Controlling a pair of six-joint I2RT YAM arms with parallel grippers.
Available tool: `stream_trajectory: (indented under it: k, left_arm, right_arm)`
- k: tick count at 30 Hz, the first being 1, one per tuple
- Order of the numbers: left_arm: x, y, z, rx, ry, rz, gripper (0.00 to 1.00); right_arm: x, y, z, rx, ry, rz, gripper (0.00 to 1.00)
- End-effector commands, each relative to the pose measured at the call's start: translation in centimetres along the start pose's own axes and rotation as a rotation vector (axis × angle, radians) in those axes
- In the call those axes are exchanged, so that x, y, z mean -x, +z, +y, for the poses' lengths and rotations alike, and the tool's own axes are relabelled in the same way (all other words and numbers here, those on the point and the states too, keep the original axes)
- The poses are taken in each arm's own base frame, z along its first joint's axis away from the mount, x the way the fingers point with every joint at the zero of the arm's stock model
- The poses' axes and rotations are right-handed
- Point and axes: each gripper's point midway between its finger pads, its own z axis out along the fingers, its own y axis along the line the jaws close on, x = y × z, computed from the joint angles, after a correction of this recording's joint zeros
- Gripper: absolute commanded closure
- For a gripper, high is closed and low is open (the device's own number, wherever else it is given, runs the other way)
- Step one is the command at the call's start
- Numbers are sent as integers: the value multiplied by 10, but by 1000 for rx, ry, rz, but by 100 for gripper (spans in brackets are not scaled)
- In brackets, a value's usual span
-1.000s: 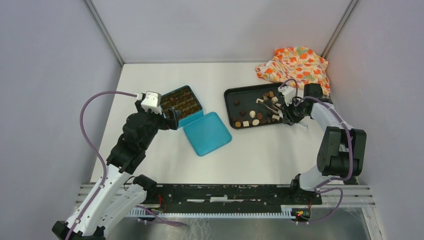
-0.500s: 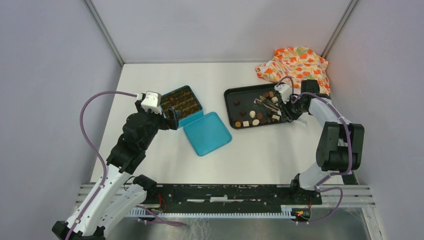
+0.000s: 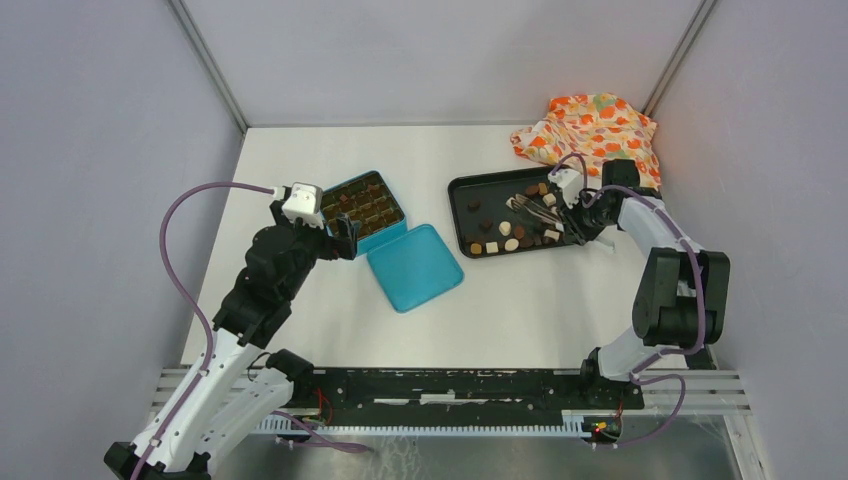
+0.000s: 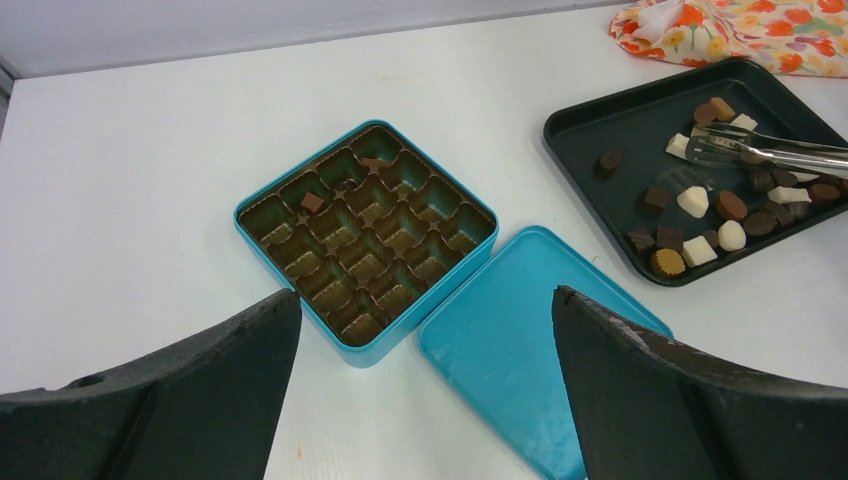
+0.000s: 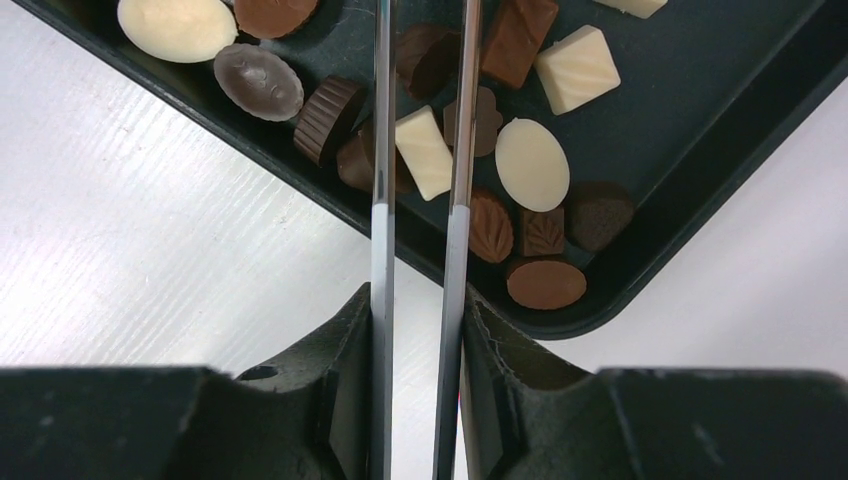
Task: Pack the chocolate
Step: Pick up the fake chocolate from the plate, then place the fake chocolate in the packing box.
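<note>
Chocolate [image 5: 531,163] lies beneath tongs [image 5: 381,250] clamped in the right end effector [image 5: 416,322].

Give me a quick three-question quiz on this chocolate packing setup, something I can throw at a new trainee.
1. True or false: the lid is closed on the teal tin.
2. What is the right claw gripping? A) the tongs B) a cloth C) nothing
3. Fill in the blank: most of the chocolates lie on the ___.

Key
1. False. The lid lies on the table beside the open tin.
2. A
3. black tray
</note>
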Motion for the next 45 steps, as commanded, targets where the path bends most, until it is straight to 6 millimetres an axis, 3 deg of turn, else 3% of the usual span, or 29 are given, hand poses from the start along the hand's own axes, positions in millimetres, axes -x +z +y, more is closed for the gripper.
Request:
stream_trajectory:
  k: [1,9,14,18,24,31,38,45]
  left_arm:
    - [20,-3,-1,-10,-15,-66,0]
    - [21,-4,0,-5,-16,-75,0]
    - [23,-6,1,0,-20,-88,0]
    - [26,-9,5,18,-22,-102,0]
    - [29,-13,11,46,-26,-124,0]
    - [32,-17,17,71,-32,-147,0]
    - [33,-18,17,74,-31,-149,0]
    - [33,-19,19,82,-29,-149,0]
  right_arm:
    - [26,-22,0,-41,-32,-97,95]
    - [66,-43,12,29,-48,-234,98]
    - [123,-57,36,122,-153,-324,98]
    - [183,-54,78,199,-267,-384,98]
    - [257,-33,141,297,-376,-429,98]
    - [316,5,200,305,-435,-446,97]
    - [345,51,246,303,-460,-429,95]
    - [355,83,265,266,-454,-415,92]
